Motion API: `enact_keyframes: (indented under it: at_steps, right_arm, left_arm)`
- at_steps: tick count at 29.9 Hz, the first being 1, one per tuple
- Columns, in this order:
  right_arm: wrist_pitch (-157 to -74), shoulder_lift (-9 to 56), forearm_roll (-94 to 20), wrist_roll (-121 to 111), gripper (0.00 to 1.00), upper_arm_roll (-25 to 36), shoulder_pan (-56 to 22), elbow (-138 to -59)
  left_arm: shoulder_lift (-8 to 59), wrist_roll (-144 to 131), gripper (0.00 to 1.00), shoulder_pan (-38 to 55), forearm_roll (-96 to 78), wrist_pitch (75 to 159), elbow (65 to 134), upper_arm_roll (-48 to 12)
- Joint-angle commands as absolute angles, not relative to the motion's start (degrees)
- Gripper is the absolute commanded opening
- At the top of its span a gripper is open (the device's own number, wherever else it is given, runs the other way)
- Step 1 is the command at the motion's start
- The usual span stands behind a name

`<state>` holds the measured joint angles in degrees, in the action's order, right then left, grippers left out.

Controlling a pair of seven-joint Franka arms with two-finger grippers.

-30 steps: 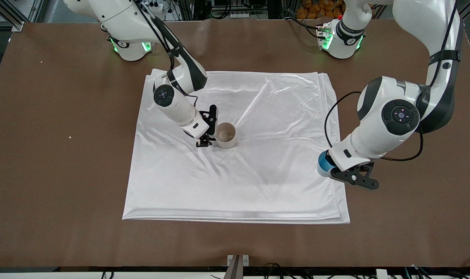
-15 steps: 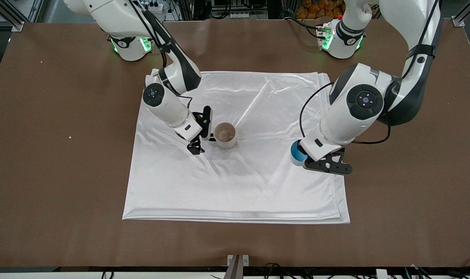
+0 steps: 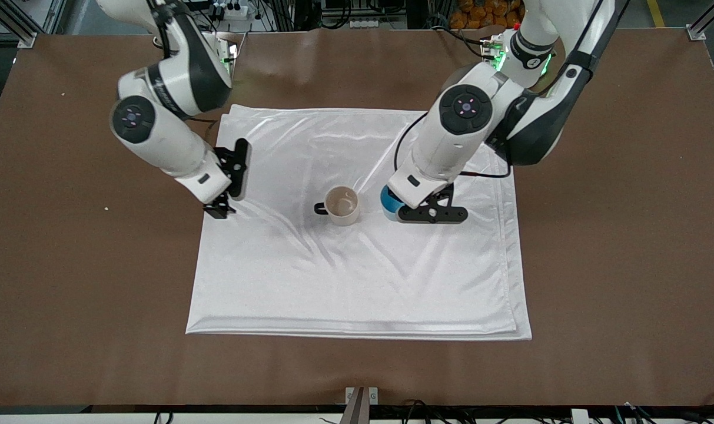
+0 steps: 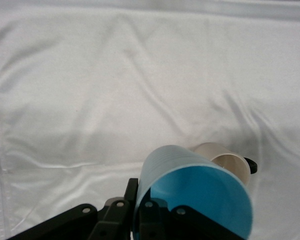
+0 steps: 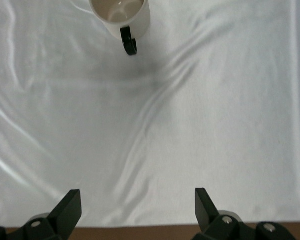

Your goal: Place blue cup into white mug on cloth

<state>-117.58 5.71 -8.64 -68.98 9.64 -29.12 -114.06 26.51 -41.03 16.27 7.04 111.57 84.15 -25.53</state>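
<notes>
Blue cup [image 3: 390, 203] pinched in my left gripper [image 3: 418, 213] beside the white mug [image 3: 342, 205]; my right gripper [image 5: 135, 207] hangs spread over the cloth's [image 3: 357, 277] edge.

White mug [image 3: 342, 206] stands upright on the cloth [image 3: 357, 271], black handle toward the right arm's end. Left gripper [image 3: 405, 207] holds the blue cup [image 3: 390, 203] over the cloth just beside the mug. Right gripper [image 3: 222, 207] is over the cloth's edge, well apart from the mug.
</notes>
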Motion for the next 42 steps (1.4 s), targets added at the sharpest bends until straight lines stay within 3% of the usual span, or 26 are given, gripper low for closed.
enact_keyframes:
  at_steps: [1, 17, 24, 42]
  right_arm:
    - [-111.19, 1.32, -6.51, -69.35, 1.00, 14.58, -28.92, -113.47]
    - [-101.08, 0.79, 0.53, -70.49, 1.00, 23.99, -26.64, -98.80]
    - [-96.42, 0.97, 0.70, -68.56, 1.00, 24.17, -24.09, -93.87]
    - [-96.24, 0.88, 1.76, -39.12, 1.00, 23.91, -22.15, -91.23]
  left_arm:
    - [27.77, -45.43, 0.00, 19.50, 6.24, 111.53, 83.76, -25.14]
    - [33.49, -51.15, 0.00, 26.37, 6.77, 121.28, 83.76, -24.00]
    - [35.07, -51.33, 0.00, 29.44, 7.64, 124.10, 83.93, -22.68]
    - [38.58, -50.71, 0.00, 30.15, 11.60, 124.28, 84.20, -22.32]
